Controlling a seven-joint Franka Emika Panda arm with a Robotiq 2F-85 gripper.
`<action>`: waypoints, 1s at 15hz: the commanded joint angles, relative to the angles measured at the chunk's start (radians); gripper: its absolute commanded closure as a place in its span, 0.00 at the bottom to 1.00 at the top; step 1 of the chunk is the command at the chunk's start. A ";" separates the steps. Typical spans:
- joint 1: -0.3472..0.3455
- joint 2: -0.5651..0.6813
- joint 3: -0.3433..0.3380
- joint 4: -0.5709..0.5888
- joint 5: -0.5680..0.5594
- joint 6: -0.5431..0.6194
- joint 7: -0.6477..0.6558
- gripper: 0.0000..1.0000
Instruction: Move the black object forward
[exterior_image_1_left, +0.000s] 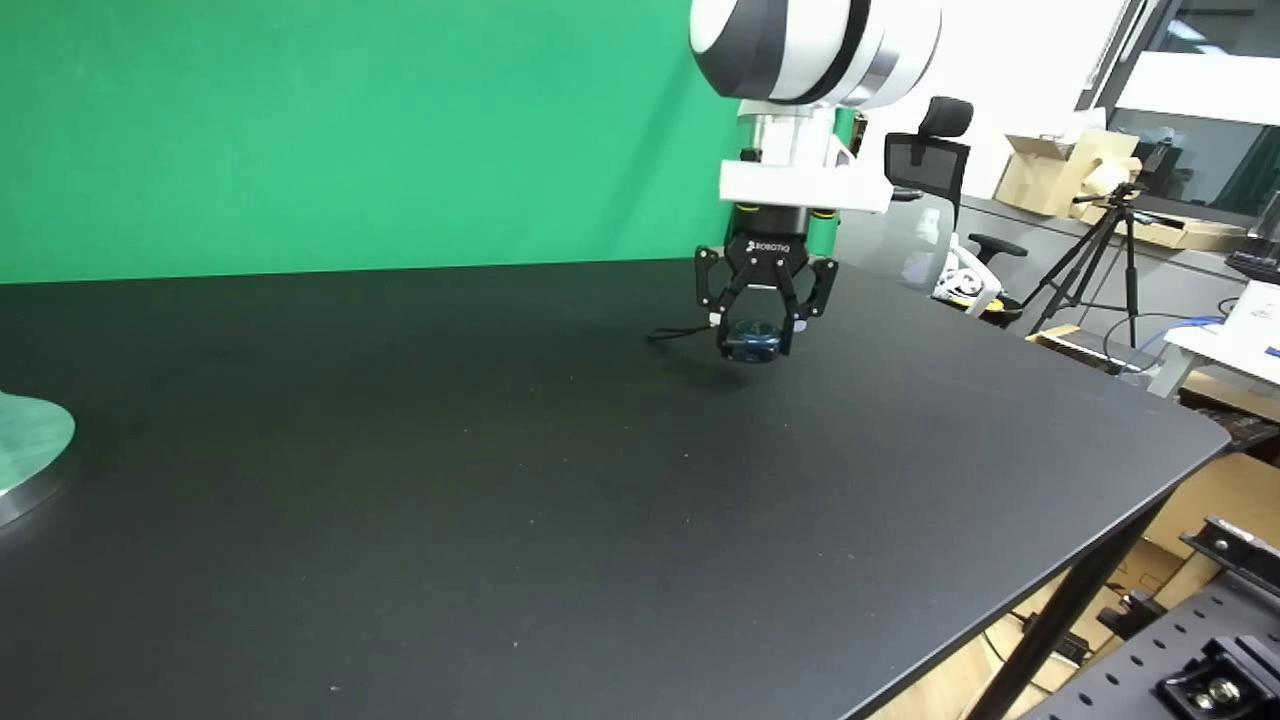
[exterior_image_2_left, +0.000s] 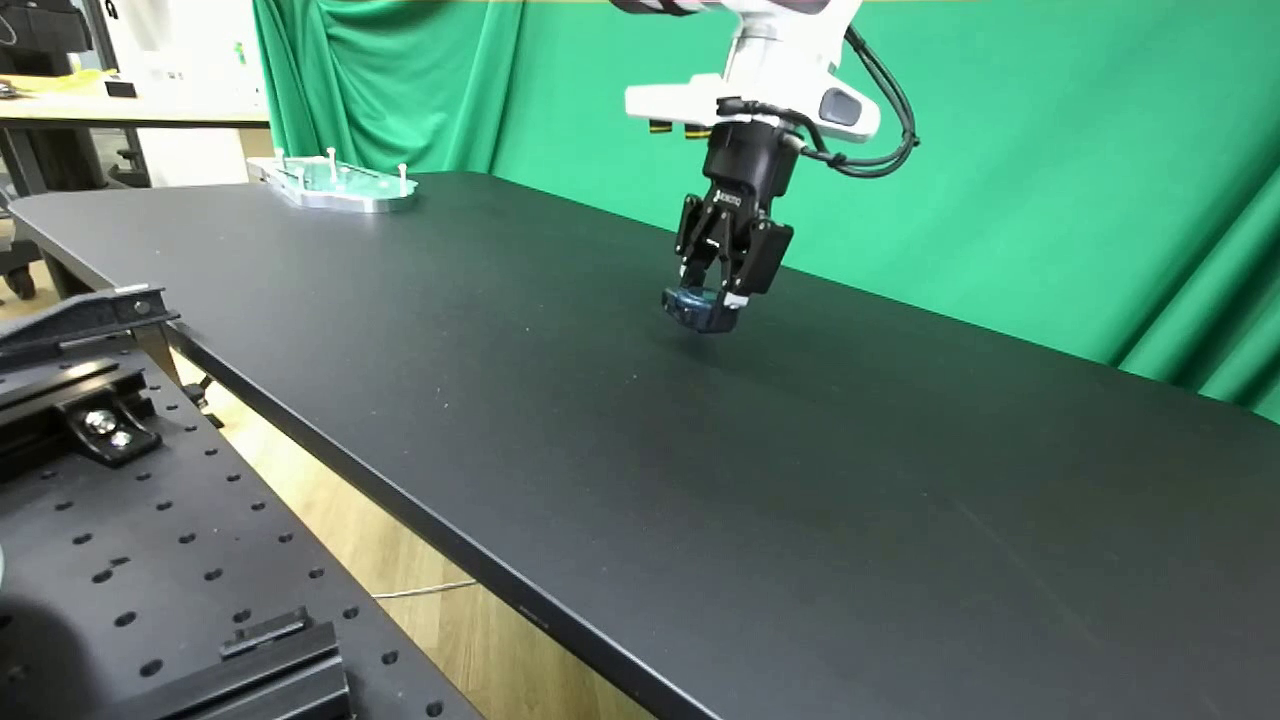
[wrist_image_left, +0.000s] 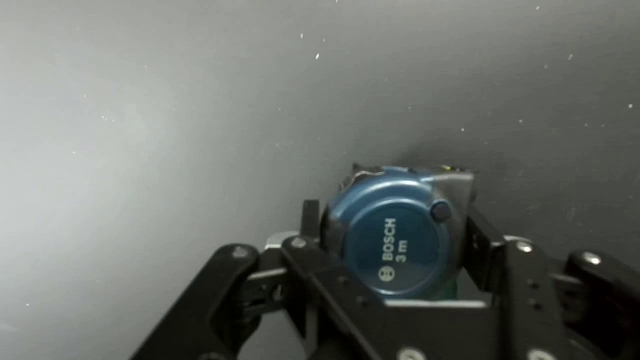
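The black object is a small dark blue-black tape measure (exterior_image_1_left: 752, 343), also seen in an exterior view (exterior_image_2_left: 698, 312). In the wrist view it is a round blue and grey case (wrist_image_left: 395, 240) marked BOSCH 3 m. A thin black strap (exterior_image_1_left: 680, 332) sticks out to its left in an exterior view. My gripper (exterior_image_1_left: 757, 330) points down and is shut on the tape measure, one finger on each side. It also shows in an exterior view (exterior_image_2_left: 712, 296) and in the wrist view (wrist_image_left: 392, 227). The tape measure appears slightly above the table, with a shadow under it.
The dark table (exterior_image_1_left: 480, 520) spreads around the gripper. A clear greenish plate with pegs (exterior_image_2_left: 335, 185) stands at the table's far end; a green-topped piece (exterior_image_1_left: 30, 440) shows at the left edge. A green curtain (exterior_image_1_left: 350, 130) hangs behind. A perforated metal plate (exterior_image_2_left: 200, 520) lies beyond the table edge.
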 joint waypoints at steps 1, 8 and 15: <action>-0.005 0.058 -0.008 0.083 -0.005 -0.047 0.027 0.58; -0.002 0.106 -0.019 0.129 -0.007 -0.057 0.030 0.08; 0.005 0.057 -0.035 0.089 -0.022 -0.041 0.028 0.00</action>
